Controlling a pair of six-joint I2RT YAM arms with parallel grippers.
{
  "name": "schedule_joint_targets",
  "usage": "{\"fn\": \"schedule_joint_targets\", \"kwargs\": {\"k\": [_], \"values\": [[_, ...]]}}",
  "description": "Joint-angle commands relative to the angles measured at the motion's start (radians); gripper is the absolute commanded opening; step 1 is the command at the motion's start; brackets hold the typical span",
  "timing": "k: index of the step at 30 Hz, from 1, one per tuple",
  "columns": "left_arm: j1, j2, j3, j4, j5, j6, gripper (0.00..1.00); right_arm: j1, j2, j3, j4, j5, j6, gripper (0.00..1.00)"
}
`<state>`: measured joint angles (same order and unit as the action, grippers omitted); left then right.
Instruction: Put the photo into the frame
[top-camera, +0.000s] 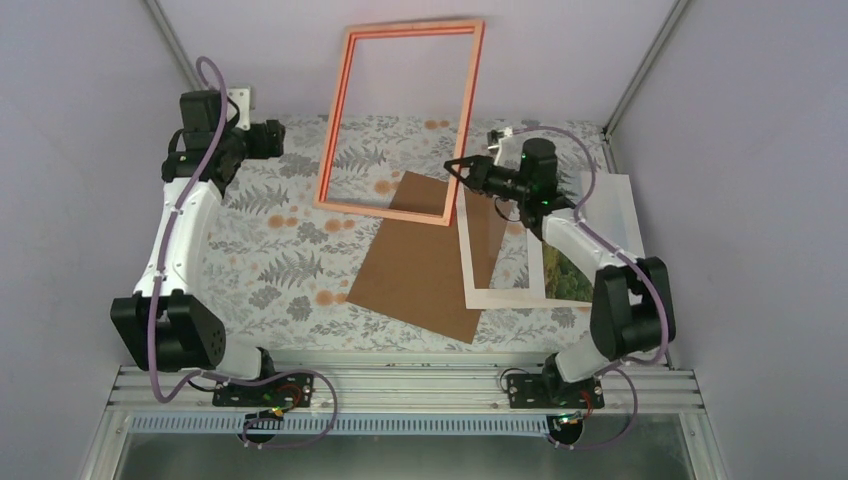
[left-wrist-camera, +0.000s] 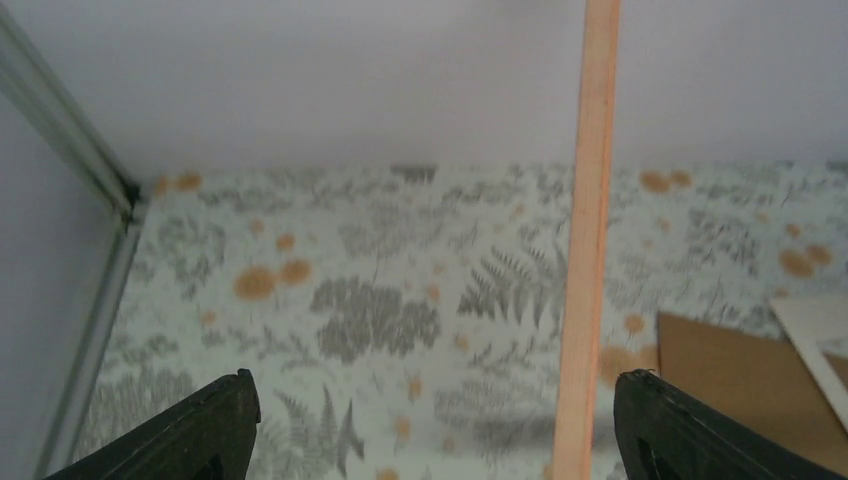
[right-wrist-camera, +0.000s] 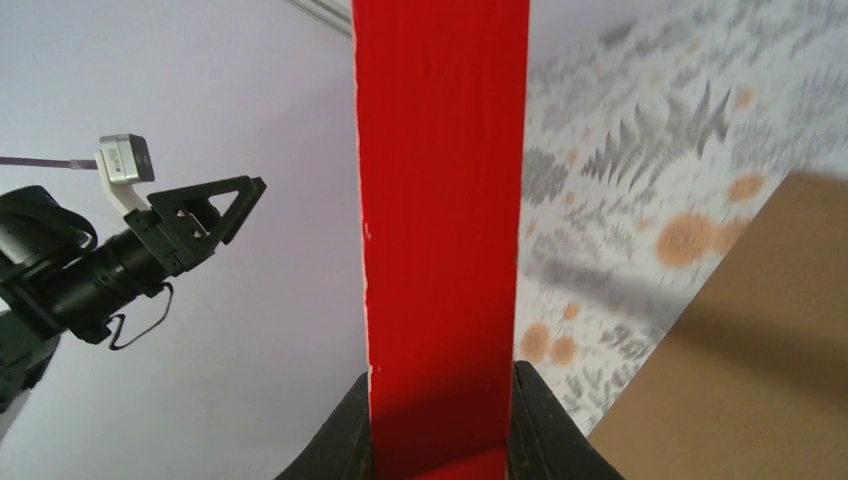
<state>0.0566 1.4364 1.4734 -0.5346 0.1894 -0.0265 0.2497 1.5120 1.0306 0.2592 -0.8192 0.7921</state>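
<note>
The right arm (top-camera: 578, 236) hides most of the rectangular paper landscape photo (top-camera: 567, 280); the bright red picture frame (right-wrist-camera: 440, 200) overruns the right wrist view's top edge.

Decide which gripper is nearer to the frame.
Right. The right gripper is shut on the right rail of the frame. The left gripper is open, off the frame's left side and not gripping it.

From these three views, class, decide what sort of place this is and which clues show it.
Likely a robot lab test booth, not a home: the left arm and right arm bolted to a metal rail, plain walls boxing in a fern-print cloth.
</note>
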Motion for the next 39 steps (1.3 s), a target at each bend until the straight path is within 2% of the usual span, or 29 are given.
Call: {"fn": "schedule_joint_targets", "kwargs": {"k": [1, 7, 15, 25, 32, 37, 39], "values": [[0.044, 0.012, -0.061, -0.070, 0.057, 0.020, 0.86, 0.065, 0.070, -0.004, 0.214, -0.075, 0.158, 0.03], [0.139, 0.054, -0.140, -0.082, 0.090, 0.061, 0.83, 0.098, 0.251, 0.028, 0.339, -0.124, 0.279, 0.03], [0.178, 0.118, -0.196, -0.051, 0.062, 0.077, 0.83, 0.194, 0.458, 0.045, 0.565, -0.124, 0.434, 0.03], [0.189, 0.246, -0.220, -0.004, 0.038, 0.088, 0.83, 0.237, 0.605, 0.050, 0.563, -0.075, 0.494, 0.05], [0.190, 0.319, -0.236, 0.031, 0.034, 0.100, 0.81, 0.246, 0.582, -0.020, 0.479, -0.134, 0.417, 0.05], [0.190, 0.337, -0.248, 0.039, 0.035, 0.103, 0.81, 0.242, 0.564, -0.011, 0.380, -0.164, 0.325, 0.16], [0.190, 0.342, -0.249, 0.039, 0.028, 0.111, 0.81, 0.242, 0.564, -0.019, 0.381, -0.179, 0.322, 0.34]]}}
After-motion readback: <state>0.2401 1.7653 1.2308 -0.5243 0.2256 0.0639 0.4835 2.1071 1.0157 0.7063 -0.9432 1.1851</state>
